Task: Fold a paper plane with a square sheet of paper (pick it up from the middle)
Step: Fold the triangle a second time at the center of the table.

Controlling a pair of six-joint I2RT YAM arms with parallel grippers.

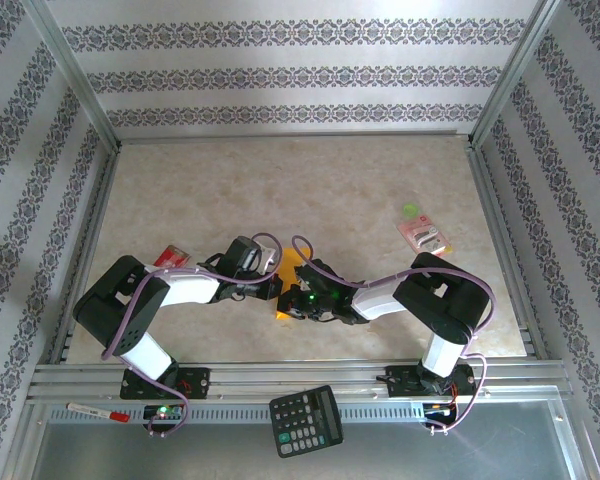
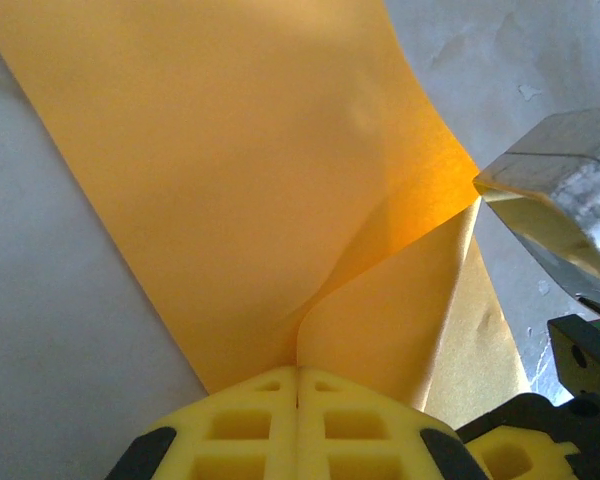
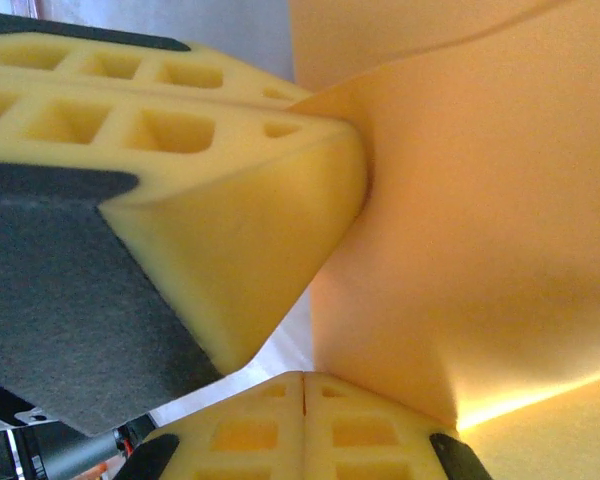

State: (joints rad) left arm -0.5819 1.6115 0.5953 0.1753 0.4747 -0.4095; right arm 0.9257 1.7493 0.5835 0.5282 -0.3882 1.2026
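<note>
Likely step: first fold. To do it well, the raised flap should come down flat on the table [image 1: 280, 180] with edges matched before creasing, both pinches moving together so nothing tears. The square sheet of paper [image 2: 240, 180] lies mid-table, one part curling up. The left gripper [image 2: 298, 378] pinches that curl, fingers pressed together. The right gripper [image 3: 303, 382] pinches the paper just beside it.

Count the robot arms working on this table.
2. The left arm bends in from the near-left base, the right arm from the near-right base; their jaws meet at the orange-yellow paper sheet.
</note>
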